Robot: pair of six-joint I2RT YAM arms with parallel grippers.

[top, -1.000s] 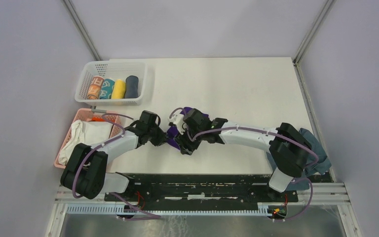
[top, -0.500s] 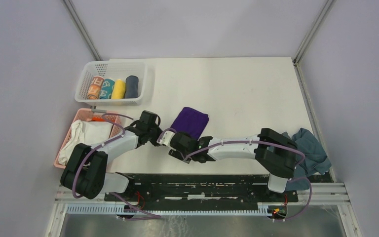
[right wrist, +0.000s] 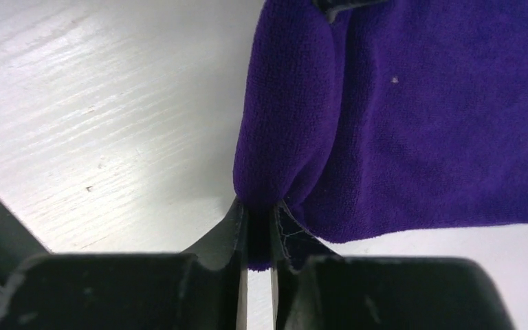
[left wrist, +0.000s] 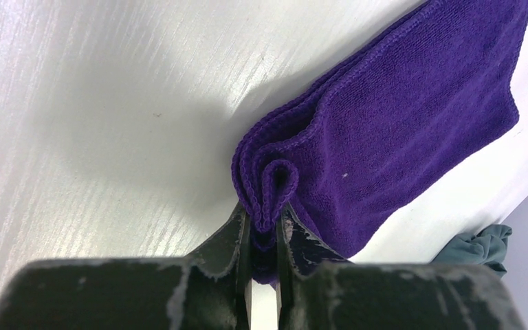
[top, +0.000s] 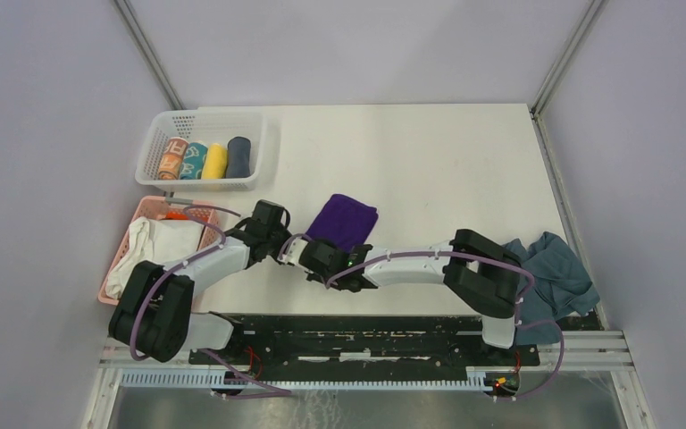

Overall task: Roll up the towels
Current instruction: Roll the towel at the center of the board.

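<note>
Right end effector (right wrist: 260, 214) now on purple towel (right wrist: 419, 124)

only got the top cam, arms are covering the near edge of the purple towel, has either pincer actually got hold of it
observer: Yes. On its wrist camera the left pincer is shut on a small doubled-over fold at the purple towel's corner.
operator: and the right one
observer: The right pincer is shut too, pinching a rounded bulge of cloth at the same towel's edge.
operator: is there any roll started
observer: Hardly. The left wrist camera shows stacked folded layers lying flat on the table, with only a little loop of cloth where the left pincer grips.
</note>
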